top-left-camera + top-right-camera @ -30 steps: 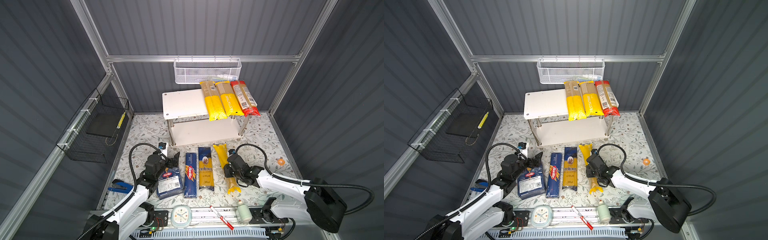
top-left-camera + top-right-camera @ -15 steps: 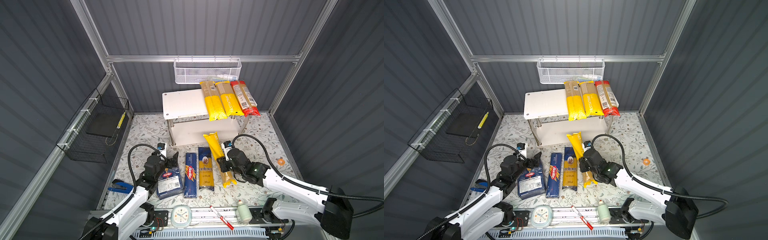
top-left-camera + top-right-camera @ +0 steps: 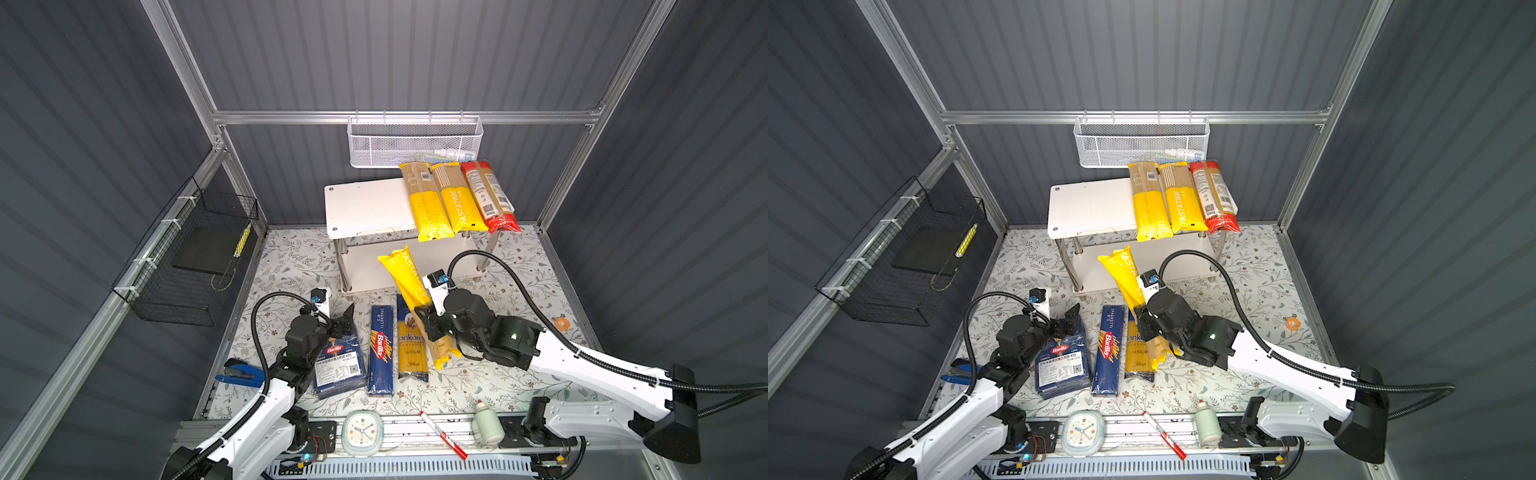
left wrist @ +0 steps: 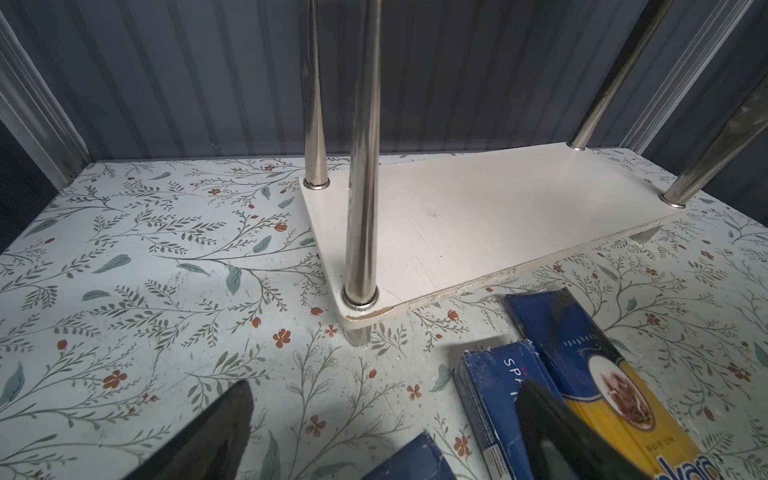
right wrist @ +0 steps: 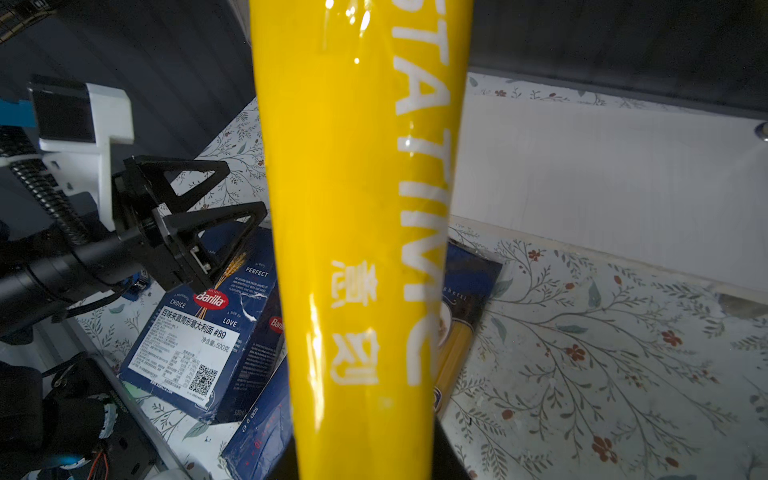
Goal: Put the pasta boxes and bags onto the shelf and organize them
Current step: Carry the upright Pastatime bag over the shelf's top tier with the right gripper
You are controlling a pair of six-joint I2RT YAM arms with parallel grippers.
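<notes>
Shelf [image 3: 361, 208] top: three bags [image 3: 457, 203]. Pastatime bag [image 3: 405, 272] aloft, tilted. Flat: ankara bag [image 3: 411, 353], wide box [image 3: 338, 370], narrow box [image 3: 381, 353].

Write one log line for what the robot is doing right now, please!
right claw: shut on yellow Pastatime bag, tilted up | left claw: open near wide Barilla box | shelf: three bags on top

This was a robot test cell in a laboratory, arranged like a small pantry. Dark grey ribbed wall panels [image 3: 415, 54] stood in a frame of aluminium profiles [image 3: 407, 116] and closed three sides of a bench with flower-patterned covering [image 3: 291, 266]. A white left robot arm [image 3: 266, 411] and a white right robot arm [image 3: 590, 365] were fixed on a slotted metal rail [image 3: 399, 426] in front. A white two-tier shelf [image 3: 365, 208], a white mesh wall basket [image 3: 415, 143] and a black wire basket [image 3: 178, 307] gave the home look.
</notes>
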